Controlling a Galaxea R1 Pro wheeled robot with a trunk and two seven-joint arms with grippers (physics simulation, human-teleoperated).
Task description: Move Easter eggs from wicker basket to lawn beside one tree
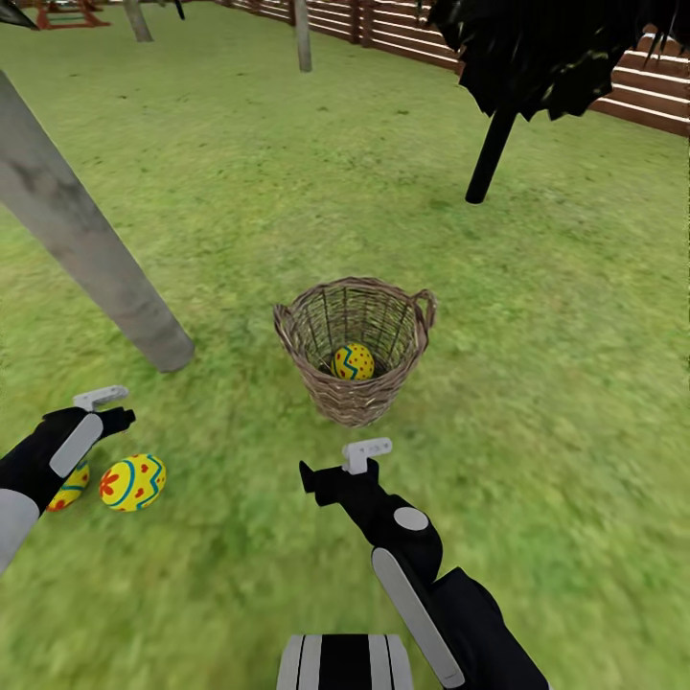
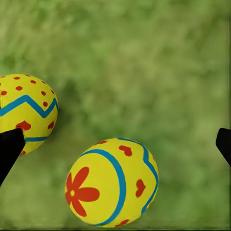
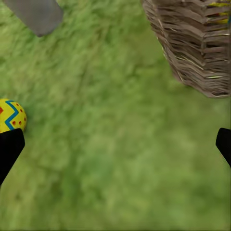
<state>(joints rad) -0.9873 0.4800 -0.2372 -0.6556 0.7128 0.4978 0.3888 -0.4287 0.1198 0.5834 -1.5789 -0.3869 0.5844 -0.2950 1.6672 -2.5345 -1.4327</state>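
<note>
The wicker basket [image 1: 355, 350] stands upright on the lawn [image 1: 537, 402], and one yellow Easter egg [image 1: 353, 361] lies inside it. Two more Easter eggs rest on the grass near the base of a pale grey tree trunk [image 1: 86, 240]: one in plain sight [image 1: 132, 482], the other [image 1: 69, 489] partly behind my left arm. My left gripper [image 1: 110, 407] hovers open just above them; the left wrist view has both eggs [image 2: 111, 183] [image 2: 26, 110] below its spread fingers. My right gripper [image 1: 337, 465] is open and empty, in front of the basket [image 3: 197, 43].
A black-trunked tree [image 1: 491, 153] with dark foliage stands behind and to the right of the basket. A brown slat fence [image 1: 575, 67] runs along the back right. Two thin grey trunks [image 1: 303, 34] [image 1: 137, 19] stand far back.
</note>
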